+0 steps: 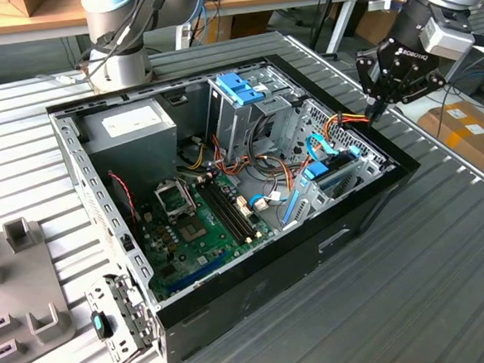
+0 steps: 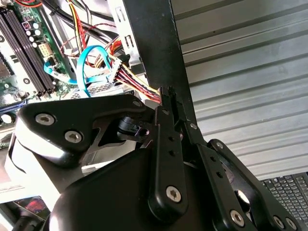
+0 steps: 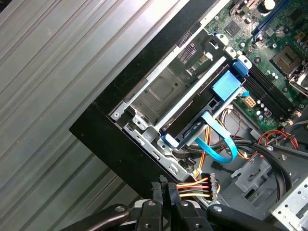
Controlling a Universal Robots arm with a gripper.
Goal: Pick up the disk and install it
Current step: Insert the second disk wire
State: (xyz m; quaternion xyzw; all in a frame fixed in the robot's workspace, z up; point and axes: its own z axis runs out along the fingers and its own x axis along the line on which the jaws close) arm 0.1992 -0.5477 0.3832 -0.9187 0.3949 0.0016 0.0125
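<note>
My gripper (image 1: 376, 110) hovers at the computer case's (image 1: 329, 242) corner on the exterior view's right, fingers closed on the wires between them. In both wrist views the fingertips (image 3: 165, 188) sit right at a bundle of red, yellow and black wires (image 3: 192, 185). The disk (image 3: 211, 103) with its blue frame lies in the metal bay (image 3: 159, 96) inside the case, along the black wall, near my fingers but apart. A light-blue cable (image 3: 221, 139) curls between us.

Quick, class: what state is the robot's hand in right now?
Hand: shut on the cable bundle at the case's edge.
</note>
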